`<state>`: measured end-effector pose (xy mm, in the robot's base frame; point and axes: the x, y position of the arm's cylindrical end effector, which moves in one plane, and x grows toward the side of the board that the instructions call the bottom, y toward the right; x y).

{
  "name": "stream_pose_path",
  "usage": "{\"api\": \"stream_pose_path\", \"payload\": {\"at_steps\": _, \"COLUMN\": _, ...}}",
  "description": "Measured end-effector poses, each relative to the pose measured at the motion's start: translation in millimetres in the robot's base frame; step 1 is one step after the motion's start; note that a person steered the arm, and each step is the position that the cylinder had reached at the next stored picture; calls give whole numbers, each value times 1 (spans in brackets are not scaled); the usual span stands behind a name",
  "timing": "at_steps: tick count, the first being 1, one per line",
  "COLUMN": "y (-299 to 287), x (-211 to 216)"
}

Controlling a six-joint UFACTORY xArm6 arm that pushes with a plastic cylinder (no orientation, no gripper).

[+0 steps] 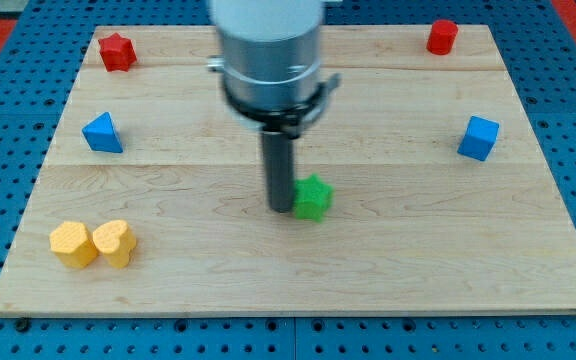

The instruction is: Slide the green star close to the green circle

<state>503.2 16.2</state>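
The green star [313, 198] lies a little below the middle of the wooden board. My tip [281, 208] stands right against the star's left side, touching or nearly touching it. The rod hangs from the big grey arm body at the view's top centre. No green circle shows in this view; the arm body may hide part of the board behind it.
A red star [117, 51] sits at the top left and a red cylinder [442, 37] at the top right. A blue triangle [102, 133] lies at the left, a blue cube [478, 138] at the right. Two yellow blocks [74, 244] [115, 243] sit side by side at the bottom left.
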Motion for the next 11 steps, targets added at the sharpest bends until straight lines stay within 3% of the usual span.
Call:
{"api": "stream_pose_path", "payload": {"at_steps": 1, "y": 5, "x": 42}}
{"api": "stream_pose_path", "payload": {"at_steps": 2, "y": 41, "x": 38}}
{"api": "stream_pose_path", "payload": {"at_steps": 4, "y": -5, "x": -42}}
{"api": "stream_pose_path", "payload": {"at_steps": 5, "y": 14, "x": -36}}
{"api": "stream_pose_path", "payload": {"at_steps": 6, "y": 20, "x": 10}}
{"api": "stream_pose_path", "payload": {"at_steps": 7, "y": 64, "x": -42}}
{"api": "stream_pose_path", "payload": {"at_steps": 9, "y": 27, "x": -127}}
{"api": "stream_pose_path", "payload": {"at_steps": 11, "y": 72, "x": -134}}
